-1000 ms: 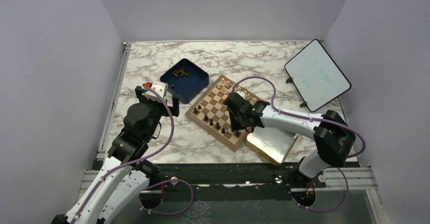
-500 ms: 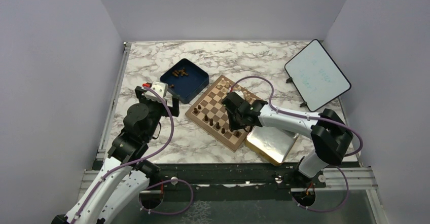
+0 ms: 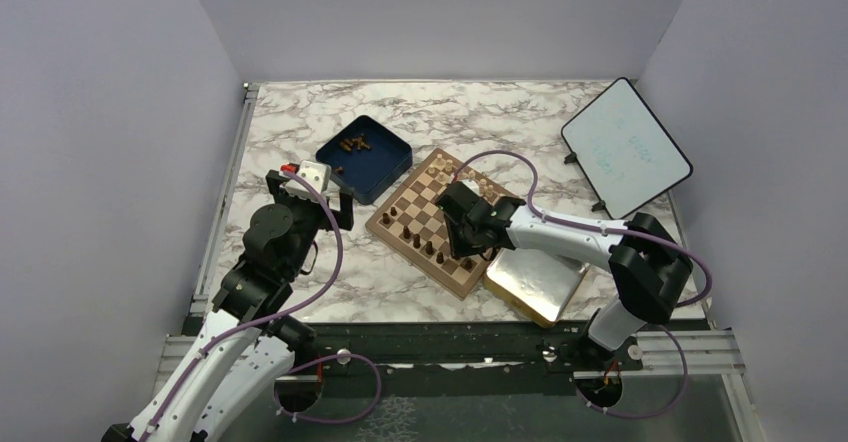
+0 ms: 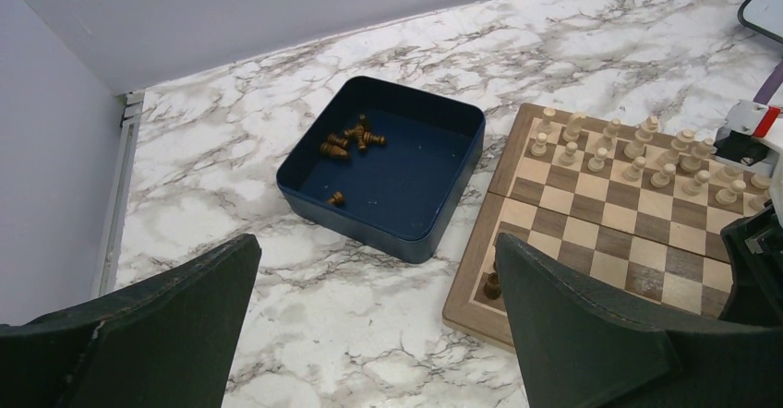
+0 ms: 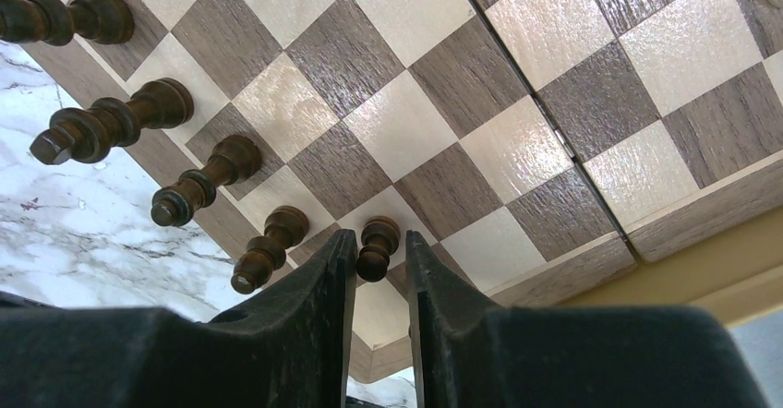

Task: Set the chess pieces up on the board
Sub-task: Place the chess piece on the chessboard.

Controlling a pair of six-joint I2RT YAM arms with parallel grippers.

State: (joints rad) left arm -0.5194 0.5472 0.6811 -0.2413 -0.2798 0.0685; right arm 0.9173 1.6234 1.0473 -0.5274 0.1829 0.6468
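Dark pawn (image 5: 378,249) stands between right claw (image 5: 380,238) fingers.

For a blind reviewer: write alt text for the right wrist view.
The right gripper has its fingers closely flanking a dark brown pawn standing at the edge of the chessboard; contact cannot be told. Four more dark pieces stand in a row to its left.

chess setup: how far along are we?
Done: pale chessmen stand on the board's far rows; several dark pieces stand along the opposite side. In hand: right gripper brackets a dark pawn standing there. Remaining: loose dark pieces lie in the blue box; left gripper open, empty.
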